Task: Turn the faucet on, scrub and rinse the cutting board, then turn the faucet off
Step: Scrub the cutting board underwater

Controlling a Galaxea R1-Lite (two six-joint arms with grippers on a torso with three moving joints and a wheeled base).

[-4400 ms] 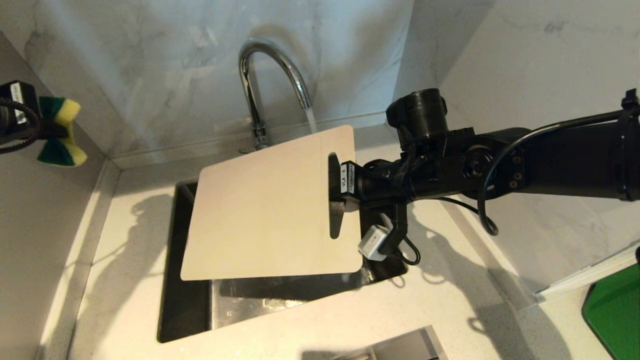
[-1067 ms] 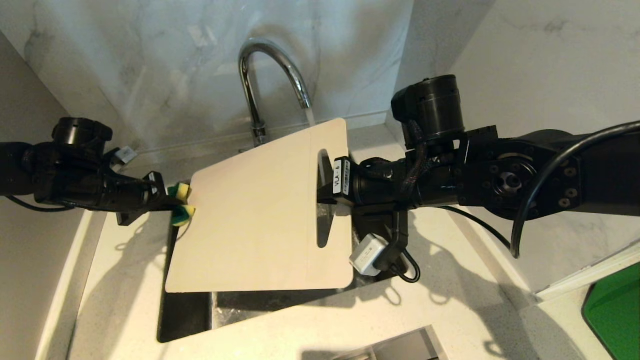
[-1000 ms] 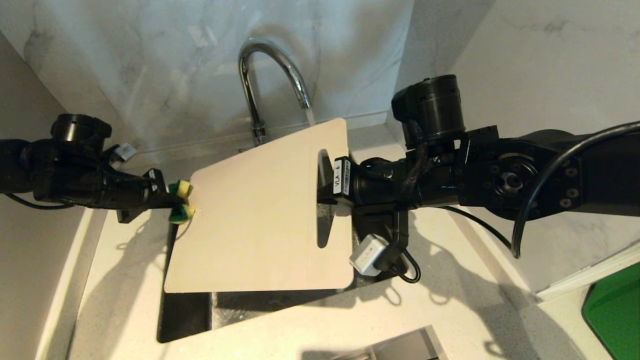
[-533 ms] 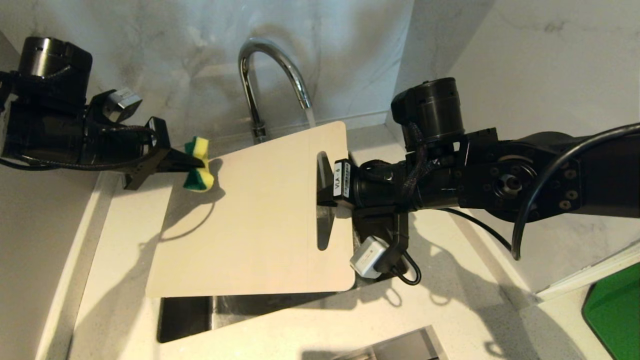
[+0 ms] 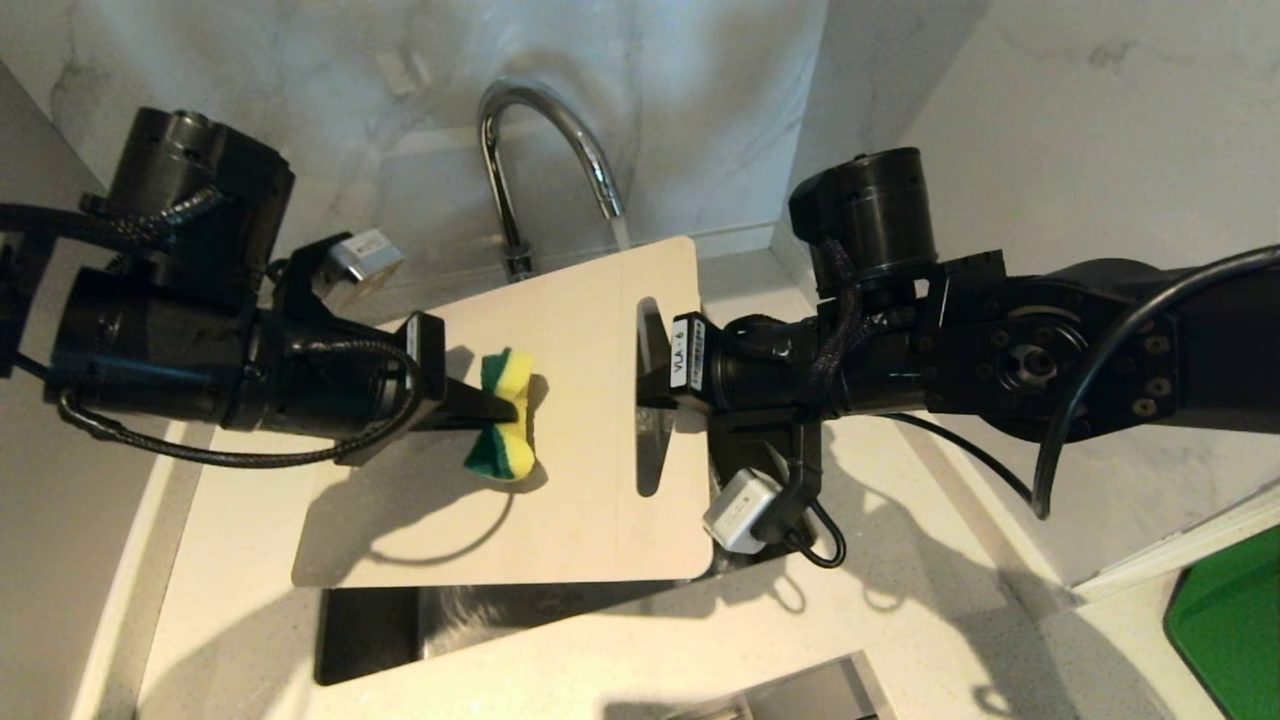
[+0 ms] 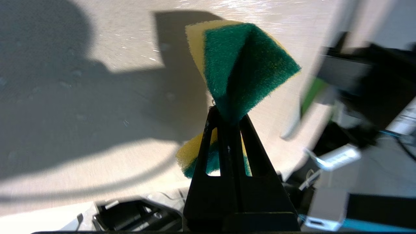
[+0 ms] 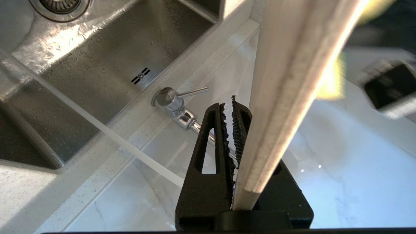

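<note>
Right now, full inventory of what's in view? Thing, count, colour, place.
faucet: 1, chrome, behind the sink, water running from the spout
board: 1, cream, held over the sink
sponge: 1, yellow and green, over the middle of the board
sink: 1, steel, set in the counter, mostly under the board
counter: 1, pale speckled, around the sink
green item: 1, green, far right edge of the head view, cut off
left gripper: 1, black, shut on the sponge
right gripper: 1, black, shut on the board at its handle slot end
</note>
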